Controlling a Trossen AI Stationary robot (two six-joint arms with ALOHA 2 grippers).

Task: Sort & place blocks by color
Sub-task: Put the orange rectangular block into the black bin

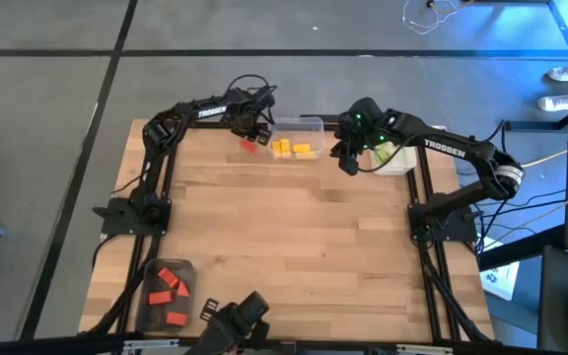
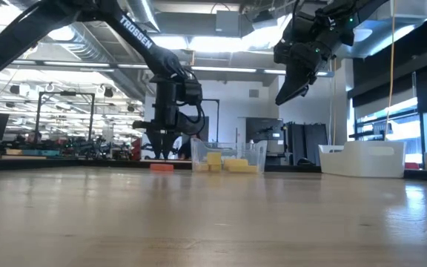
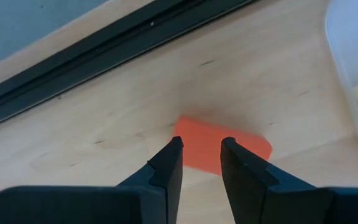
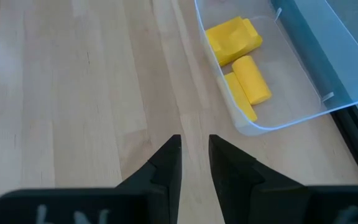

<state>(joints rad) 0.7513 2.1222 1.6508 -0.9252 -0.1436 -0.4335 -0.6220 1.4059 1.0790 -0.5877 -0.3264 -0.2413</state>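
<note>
A red block lies flat on the wooden table near its far edge, just left of a clear container holding yellow blocks. My left gripper points down right above the red block. Its fingers stand a little apart and I see no contact with the block. My right gripper hangs high over the table, to the right of the clear container. It is slightly open with nothing between the fingers.
A white container with light green blocks stands at the far right. A dark container with several red blocks stands at the near left corner. The table's far edge rail runs close behind the red block.
</note>
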